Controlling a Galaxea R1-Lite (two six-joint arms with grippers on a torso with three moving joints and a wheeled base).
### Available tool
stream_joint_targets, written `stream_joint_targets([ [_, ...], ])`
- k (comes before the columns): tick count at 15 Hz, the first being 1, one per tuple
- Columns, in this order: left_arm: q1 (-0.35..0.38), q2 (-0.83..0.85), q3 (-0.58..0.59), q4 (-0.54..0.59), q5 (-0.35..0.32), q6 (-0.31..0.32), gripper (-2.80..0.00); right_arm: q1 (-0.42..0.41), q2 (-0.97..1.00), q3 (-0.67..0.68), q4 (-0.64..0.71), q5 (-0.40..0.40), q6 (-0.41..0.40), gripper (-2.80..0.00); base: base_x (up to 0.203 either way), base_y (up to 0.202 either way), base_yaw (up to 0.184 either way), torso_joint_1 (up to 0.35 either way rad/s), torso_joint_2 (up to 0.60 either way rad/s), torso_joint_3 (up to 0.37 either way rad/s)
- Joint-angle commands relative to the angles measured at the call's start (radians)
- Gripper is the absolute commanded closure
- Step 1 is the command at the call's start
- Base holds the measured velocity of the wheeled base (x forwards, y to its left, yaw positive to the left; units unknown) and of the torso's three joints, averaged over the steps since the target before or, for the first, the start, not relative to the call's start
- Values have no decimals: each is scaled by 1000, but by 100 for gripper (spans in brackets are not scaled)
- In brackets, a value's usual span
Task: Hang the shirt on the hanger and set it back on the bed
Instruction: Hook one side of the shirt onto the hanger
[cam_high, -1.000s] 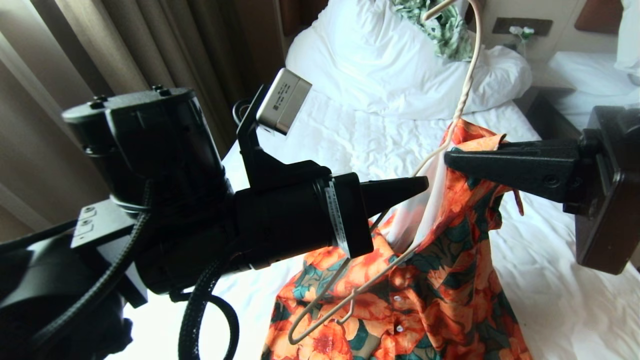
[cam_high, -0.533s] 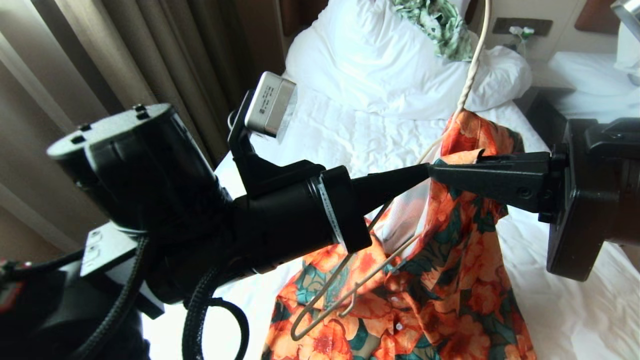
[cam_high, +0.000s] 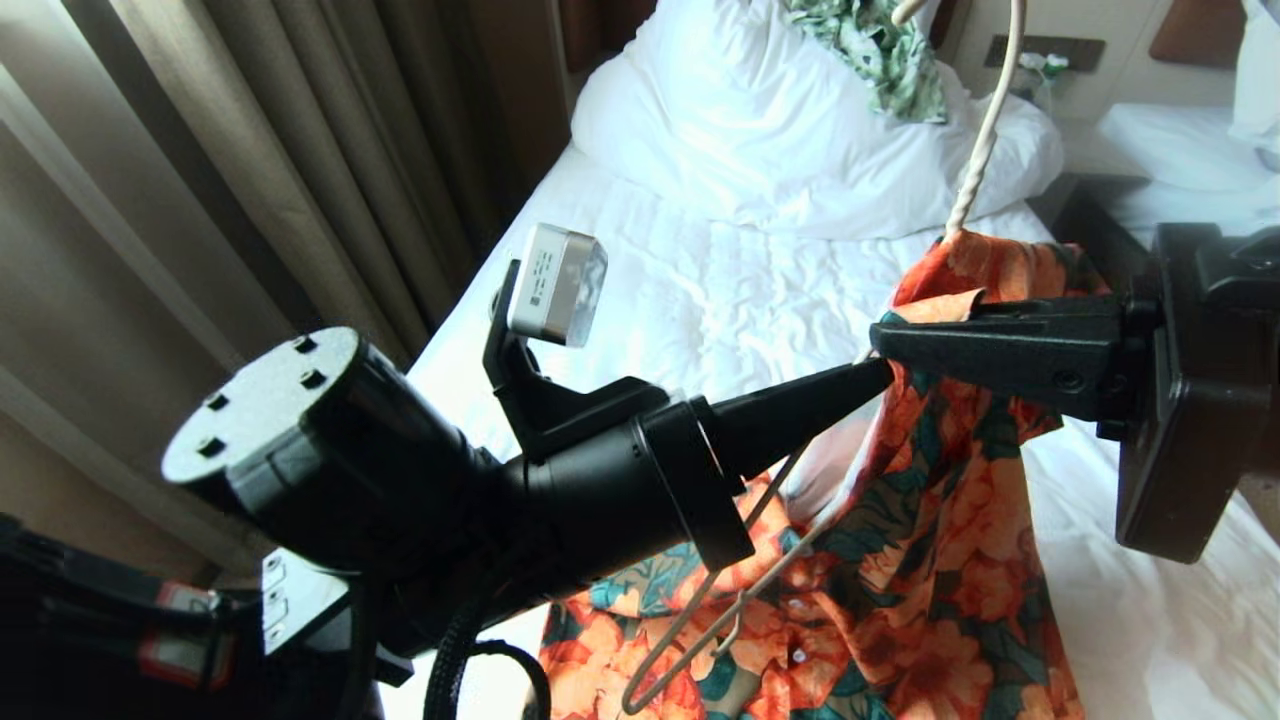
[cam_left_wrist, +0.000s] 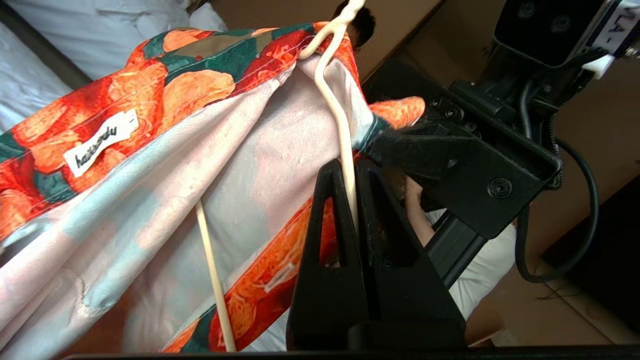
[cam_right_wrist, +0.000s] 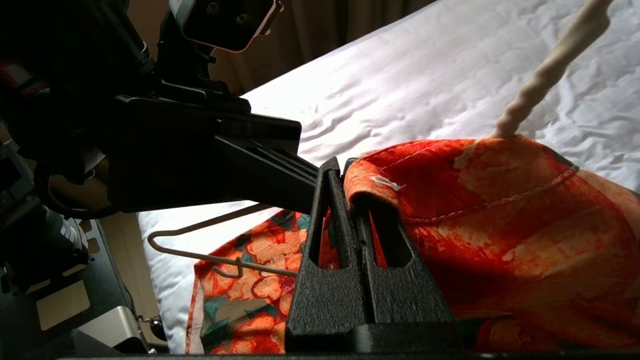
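The shirt (cam_high: 900, 560) hangs in the air above the bed (cam_high: 700, 290), held up between the two grippers. Its cloth is thin and soft, printed with big orange flowers on dark green and brown, and it falls in loose folds down toward the wrinkled white sheet. A row of small white buttons runs down the front. The inside of the cloth is pale, almost pinkish white, with a small white label (cam_left_wrist: 101, 141) sewn near the collar.

The hanger (cam_high: 985, 120) is a thin cream wire with a twisted neck. The neck rises out of the collar, and its hook curves out of the top of the head view. One bare corner of the wire triangle sticks out low, in front of the shirt, with a small notch bent into it.

The left gripper (cam_high: 870, 375) reaches in from the left, its black tapered fingers pressed together on the hanger wire just below the neck. The right gripper (cam_high: 885, 335) comes in level from the right, its ribbed black fingers clamped on a fold of the shirt at the collar edge. The two tips almost meet.

Beyond them a plump white pillow (cam_high: 800, 120) lies at the head of the bed, with a green-and-white leaf-print cloth (cam_high: 880, 55) on top. Heavy brown curtains (cam_high: 250, 150) hang in long pleats on the left.
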Motion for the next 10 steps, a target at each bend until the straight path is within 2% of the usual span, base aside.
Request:
stream_joint_targets([
  [1,-6,33,13,-53,-4,-16,0,0,-8,1,25,-2,-2,-280,0,0,0,0,0,0],
  [5,-8,22,3,-60,-4,-40,0,3,-25,-10,147,-25,5,-280,0,0,0,0,0,0],
  [10,-4,-17,-1,-59,-3,-40,0,17,-70,-82,416,-39,137,-280,0,0,0,0,0,0],
])
